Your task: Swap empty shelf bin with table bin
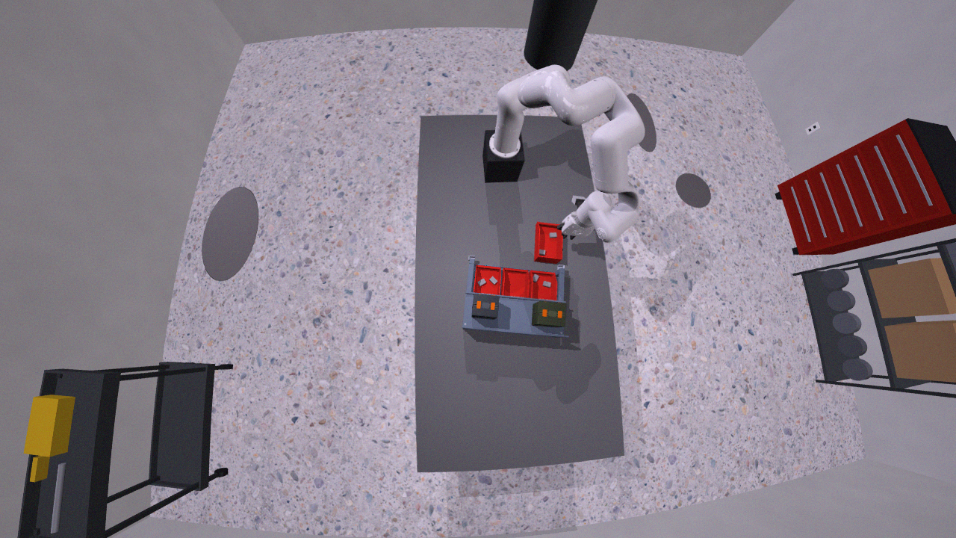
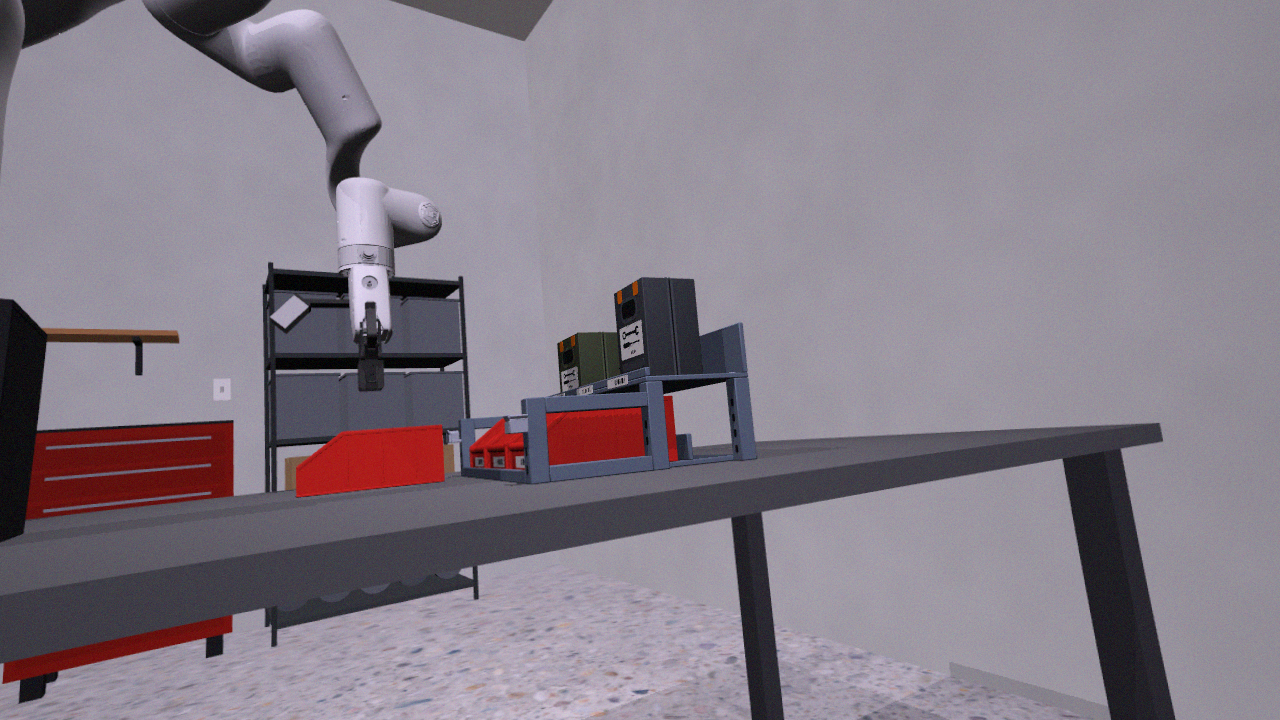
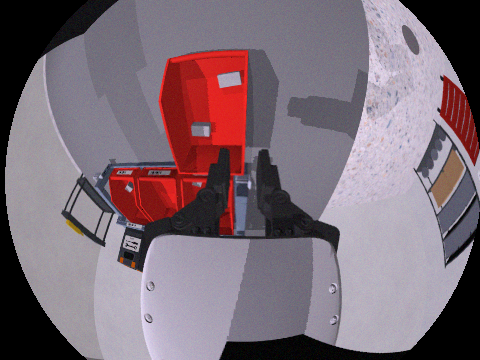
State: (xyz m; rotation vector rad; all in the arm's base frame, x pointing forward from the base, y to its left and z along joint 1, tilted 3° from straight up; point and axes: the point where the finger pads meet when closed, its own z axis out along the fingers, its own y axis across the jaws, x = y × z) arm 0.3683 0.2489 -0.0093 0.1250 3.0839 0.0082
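A red open bin [image 1: 547, 242] with two grey parts stands on the table top, just in front of the blue-grey shelf [image 1: 514, 300]. It shows in the side view [image 2: 371, 459] and in the wrist view [image 3: 210, 114]. The shelf's lower level holds three red bins: the left one [image 1: 488, 281] and the right one [image 1: 544, 284] hold grey parts, and the middle one [image 1: 516, 282] looks empty. My gripper [image 2: 369, 380] hangs a little above the table bin's right rear edge, clear of it. Its fingers stand slightly apart with nothing between them.
A dark grey box [image 1: 485, 307] and a green box [image 1: 548, 312] stand on the shelf's upper board. The arm's black base [image 1: 503, 159] sits at the far end of the table. The table's right edge lies close beside the table bin.
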